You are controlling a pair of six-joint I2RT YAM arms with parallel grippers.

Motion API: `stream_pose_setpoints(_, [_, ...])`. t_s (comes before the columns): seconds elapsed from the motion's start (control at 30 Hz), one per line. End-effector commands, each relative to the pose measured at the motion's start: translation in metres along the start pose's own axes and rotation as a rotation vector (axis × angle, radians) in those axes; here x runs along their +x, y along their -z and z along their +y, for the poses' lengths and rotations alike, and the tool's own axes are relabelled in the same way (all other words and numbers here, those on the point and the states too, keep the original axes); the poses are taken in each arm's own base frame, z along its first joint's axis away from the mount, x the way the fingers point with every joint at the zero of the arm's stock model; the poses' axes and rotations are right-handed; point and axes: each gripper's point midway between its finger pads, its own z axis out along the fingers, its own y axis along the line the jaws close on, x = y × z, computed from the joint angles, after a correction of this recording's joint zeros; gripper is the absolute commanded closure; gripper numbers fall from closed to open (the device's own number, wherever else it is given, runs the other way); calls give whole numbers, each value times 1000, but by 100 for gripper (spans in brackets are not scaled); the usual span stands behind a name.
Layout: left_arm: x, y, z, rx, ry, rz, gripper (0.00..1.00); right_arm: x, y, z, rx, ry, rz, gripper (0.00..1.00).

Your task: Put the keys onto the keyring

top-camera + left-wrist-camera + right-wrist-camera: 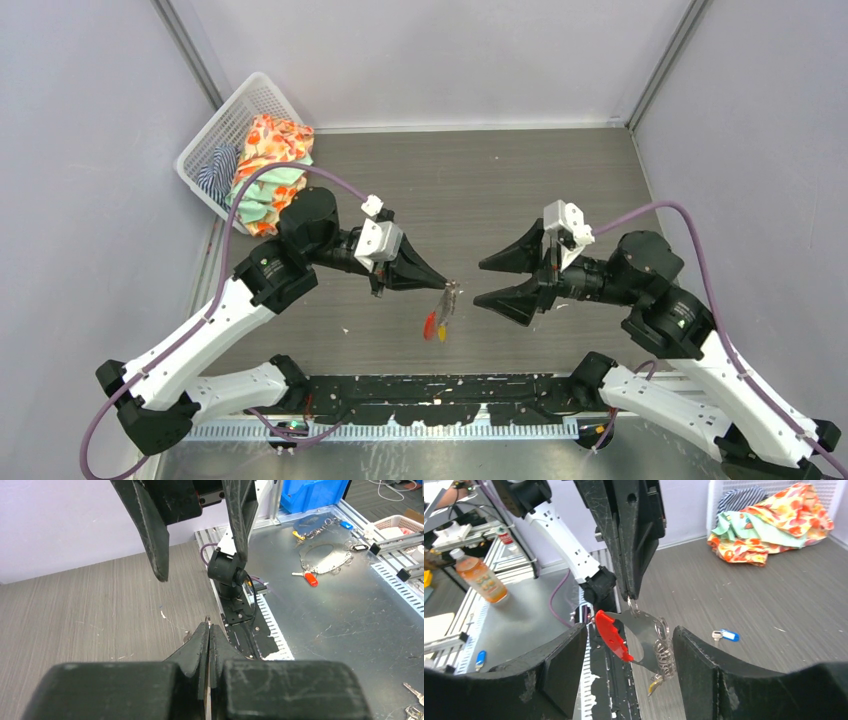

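Both arms reach inward and face each other. The left gripper (441, 284) is pinched tight on the keyring (447, 302). The right gripper (480, 283) is spread wide opposite it.

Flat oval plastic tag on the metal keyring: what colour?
The tag is red, clearest in right wrist view.

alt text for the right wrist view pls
The left gripper, jaws shut, dangles the keyring with its red tag between the open jaws of the right gripper. A blue-headed key lies on the wooden table behind, with a basket of clothes farther back.
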Motion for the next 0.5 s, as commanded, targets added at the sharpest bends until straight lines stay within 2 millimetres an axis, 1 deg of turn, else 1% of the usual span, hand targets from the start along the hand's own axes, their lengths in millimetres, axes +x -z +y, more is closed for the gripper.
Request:
stream_pose_setpoints(0.0, [-25,-1,6,-29,-24,-54,100,-6,-16,10,-115,9,-10,33])
stream_pose_setpoints(0.1, [-26,-2,7,-29,-10,-54,100,-8,-23,9,-128,10,-21,36])
stream_pose_setpoints(0.27, [-27,-2,9,-32,0,-54,100,-14,-26,4,-115,43,-42,39])
stream_pose_setpoints(0.47, [-31,-2,12,-50,2,-63,100,-5,-29,5,-136,26,-22,44])
